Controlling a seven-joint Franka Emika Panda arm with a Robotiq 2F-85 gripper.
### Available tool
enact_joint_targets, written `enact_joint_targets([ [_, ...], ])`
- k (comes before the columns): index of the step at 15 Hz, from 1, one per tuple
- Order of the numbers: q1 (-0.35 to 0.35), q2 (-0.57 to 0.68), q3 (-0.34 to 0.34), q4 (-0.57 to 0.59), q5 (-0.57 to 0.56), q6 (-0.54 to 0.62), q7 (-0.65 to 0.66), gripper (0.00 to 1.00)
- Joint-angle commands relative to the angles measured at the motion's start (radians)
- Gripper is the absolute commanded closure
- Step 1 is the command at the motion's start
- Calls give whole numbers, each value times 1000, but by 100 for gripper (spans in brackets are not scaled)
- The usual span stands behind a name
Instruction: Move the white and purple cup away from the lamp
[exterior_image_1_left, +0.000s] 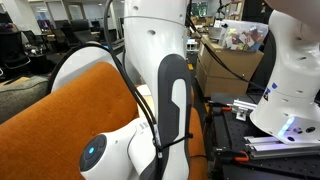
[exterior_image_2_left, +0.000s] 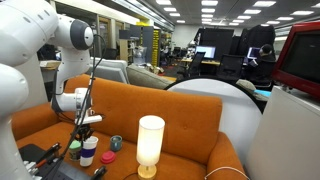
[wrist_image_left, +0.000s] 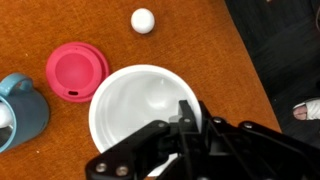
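The white and purple cup (exterior_image_2_left: 89, 151) stands on the orange surface, left of the glowing cream lamp (exterior_image_2_left: 150, 143). In the wrist view I look down into the cup's white inside (wrist_image_left: 140, 105). My gripper (exterior_image_2_left: 86, 128) is right above the cup. Its two fingers (wrist_image_left: 193, 118) are pressed together on the cup's rim, on the side shown at the right. The lamp is out of the wrist view. In an exterior view the robot arm (exterior_image_1_left: 170, 90) blocks the cup and the lamp.
A pink lid (wrist_image_left: 77, 70), a blue mug (wrist_image_left: 20, 112) and a small white ball (wrist_image_left: 143, 20) lie near the cup. The lid (exterior_image_2_left: 108, 157) and the mug (exterior_image_2_left: 117, 143) sit between cup and lamp. The surface's edge (wrist_image_left: 240, 50) is close.
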Motion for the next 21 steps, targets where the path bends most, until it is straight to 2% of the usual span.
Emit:
enact_joint_targets([
  [1, -15, 29, 8, 46, -14, -8, -24, 98],
  [5, -24, 53, 16, 80, -4, -26, -37, 98],
  [6, -29, 56, 21, 85, 3, -43, -41, 66],
  [8, -35, 62, 25, 92, 7, -52, -44, 59],
  [16, -71, 32, 50, 69, 17, -73, -53, 3],
  [21, -93, -12, 74, 24, 20, -52, -52, 0],
])
